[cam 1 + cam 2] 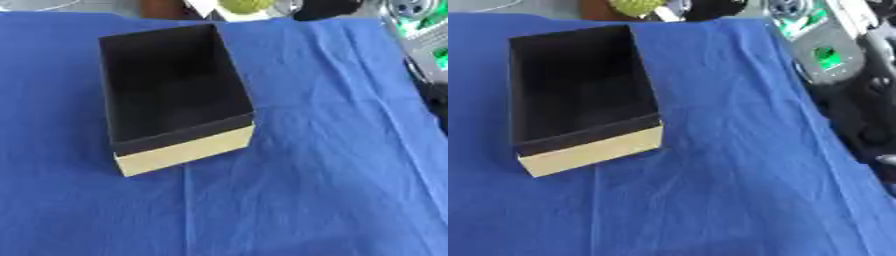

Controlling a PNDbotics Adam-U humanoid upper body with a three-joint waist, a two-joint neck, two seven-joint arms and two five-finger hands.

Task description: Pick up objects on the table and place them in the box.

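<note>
- The right hand shows at the top edge of both eye views, holding a ball; the left hand does not show, so whether its fingers are released or clenched cannot be told
- Open rectangular box [171, 85], black inside with a tan cardboard front face, sits on the blue cloth-covered table [332, 175], toward the upper left and turned slightly askew; its interior looks dark and nothing can be made out inside
- No loose object lies on the blue cloth around the box; the right hand holds a yellow-green ball-like thing [247, 6], seen past the far edge of the cloth, just beyond the box's far corner
- Judged from this, the step in hand is to carry the held ball to the box and put it inside; a hand would do well to come in from the far side, over the box's rim, not across it, so the light box is not nudged
- Grey right arm with green markings [826, 52] shows off the cloth at the right edge
- Creases in the cloth run down the middle and could snag a sliding hand
</note>
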